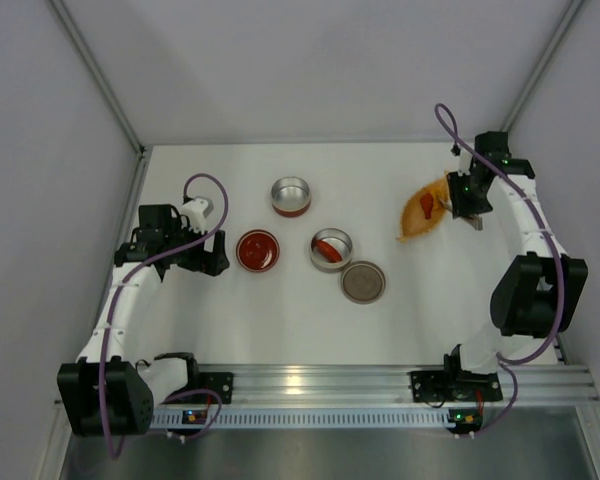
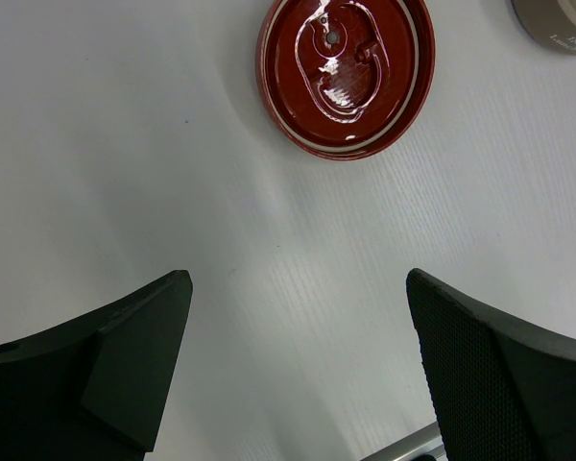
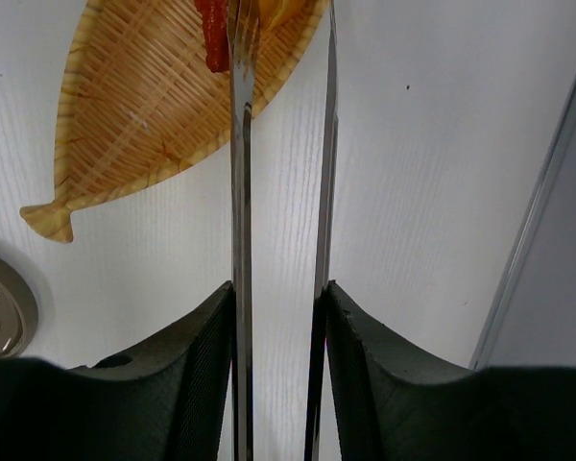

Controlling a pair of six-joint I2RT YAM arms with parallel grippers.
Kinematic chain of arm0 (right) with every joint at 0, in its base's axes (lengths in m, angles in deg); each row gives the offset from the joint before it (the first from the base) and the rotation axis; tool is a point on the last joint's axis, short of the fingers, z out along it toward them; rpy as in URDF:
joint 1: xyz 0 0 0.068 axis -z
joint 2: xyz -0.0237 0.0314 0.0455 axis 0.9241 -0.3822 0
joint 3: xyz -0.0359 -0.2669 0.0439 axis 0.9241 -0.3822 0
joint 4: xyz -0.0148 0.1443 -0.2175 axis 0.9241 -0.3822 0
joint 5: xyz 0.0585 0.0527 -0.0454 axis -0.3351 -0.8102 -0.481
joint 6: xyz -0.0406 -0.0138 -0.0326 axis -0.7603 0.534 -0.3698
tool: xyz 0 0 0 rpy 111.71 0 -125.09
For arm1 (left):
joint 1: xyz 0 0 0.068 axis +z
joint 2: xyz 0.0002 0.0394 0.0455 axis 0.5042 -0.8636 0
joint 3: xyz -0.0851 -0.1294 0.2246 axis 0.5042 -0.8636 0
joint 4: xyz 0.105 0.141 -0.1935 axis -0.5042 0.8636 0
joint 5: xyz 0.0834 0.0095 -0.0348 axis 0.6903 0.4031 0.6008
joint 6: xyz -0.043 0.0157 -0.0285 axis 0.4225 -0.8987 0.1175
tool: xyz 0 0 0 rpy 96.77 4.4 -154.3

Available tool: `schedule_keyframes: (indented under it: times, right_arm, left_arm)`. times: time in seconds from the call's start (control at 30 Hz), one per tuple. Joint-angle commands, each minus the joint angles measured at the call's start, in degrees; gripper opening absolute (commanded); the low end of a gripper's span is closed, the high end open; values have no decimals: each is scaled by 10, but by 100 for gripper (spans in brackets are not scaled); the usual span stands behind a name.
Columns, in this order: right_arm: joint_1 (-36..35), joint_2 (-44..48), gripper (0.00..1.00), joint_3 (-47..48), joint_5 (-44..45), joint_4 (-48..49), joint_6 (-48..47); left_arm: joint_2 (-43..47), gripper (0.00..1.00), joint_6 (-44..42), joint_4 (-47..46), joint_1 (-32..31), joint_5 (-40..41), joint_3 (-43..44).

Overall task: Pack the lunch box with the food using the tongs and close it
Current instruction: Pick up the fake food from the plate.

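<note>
Currently the right gripper (image 3: 280, 288) pinches the tongs (image 3: 240, 192) between its fingers, both thin metal arms pressed in and running straight out to the leaf-shaped woven dish (image 3: 134, 106) near the table's (image 1: 380, 330) far right corner. On that dish a longish red piece (image 3: 214, 38) lies just beside one tong arm and an orange-yellow lump (image 3: 280, 10) shows between the two arms; whether the tips touch either cannot be told. Toward the left edge, the left gripper (image 2: 298, 279) hangs with fingers spread wide, holding nothing, a red lid (image 2: 346, 72) ahead of it. Mid-table, an open tin (image 1: 331, 250) holds something red, a grey lid (image 1: 363, 282) touching it, and a second tin (image 1: 291, 196) stands farther back.
</note>
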Motion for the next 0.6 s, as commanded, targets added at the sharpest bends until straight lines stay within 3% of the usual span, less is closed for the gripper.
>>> schedule_keyframes:
  times: [0.0,0.17,0.57]
  right_arm:
    - [6,-11,39,35,-1,44,15]
    - [6,-25,36,41,-4,49,22]
    - [16,-16,15,64,-4,42,23]
  left_arm:
    - [2,98,-7,-24,0,-9,-2]
    - [2,98,-7,-24,-1,-9,-2]
    - [3,98,-4,-24,0,-5,-1]
